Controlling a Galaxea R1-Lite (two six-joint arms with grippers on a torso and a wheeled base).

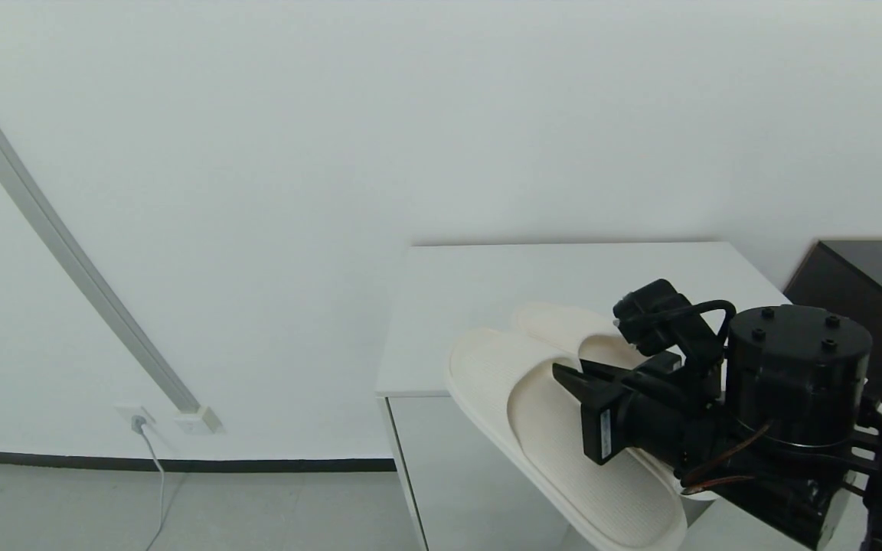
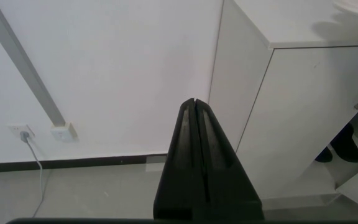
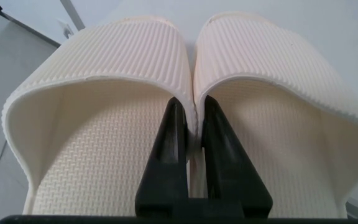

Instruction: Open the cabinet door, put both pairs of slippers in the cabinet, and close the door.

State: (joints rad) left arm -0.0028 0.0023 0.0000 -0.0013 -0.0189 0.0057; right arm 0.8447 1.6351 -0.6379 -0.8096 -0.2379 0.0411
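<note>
now | right claw (image 3: pixel 193 106) pinches slippers (image 3: pixel 123 68) | above cabinet (image 1: pixel 533 275) | wall socket (image 1: pixel 137 419) leftward

Bright diffuse light; soft shadow atop cabinet (image 2: pixel 278 25).

R gripper (image 3: pixel 193 107): two black tapered fingers (image 3: pixel 168 152) clamped on a pair of cream waffle-textured foam slippers (image 3: pixel 138 59), one finger inside each, pinching the touching inner walls btwn them. Slippers side by side, toes at 12 o'clock from the fingertips, footbeds at 9 and 3. Grey floor (image 3: pixel 2 68) beyond at 10.
</note>
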